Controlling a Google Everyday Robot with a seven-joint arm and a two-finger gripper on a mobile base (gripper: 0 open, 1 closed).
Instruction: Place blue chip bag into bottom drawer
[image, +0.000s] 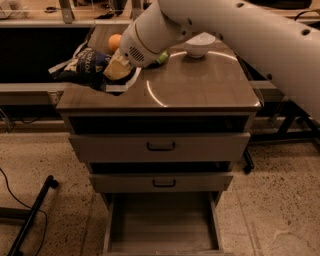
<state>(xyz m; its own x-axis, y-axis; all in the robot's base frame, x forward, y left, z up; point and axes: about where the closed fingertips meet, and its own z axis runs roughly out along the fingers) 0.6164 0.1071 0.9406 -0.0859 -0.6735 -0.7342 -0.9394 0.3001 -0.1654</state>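
Note:
The blue chip bag (82, 65), dark navy with white edges and lettering, hangs at the left edge of the cabinet top, lifted above it. My gripper (116, 70) is shut on the blue chip bag at its right side, with the white arm reaching in from the upper right. The bottom drawer (162, 222) is pulled open at the foot of the cabinet, a grey tray with a bare floor, well below and to the right of the bag.
An orange (114, 42) and a white bowl (199, 45) sit at the back of the cabinet top (200, 85). A bit of green shows behind the arm. Two handled drawers (160, 146) are slightly open above. A black stand leg (32, 212) lies on the floor at left.

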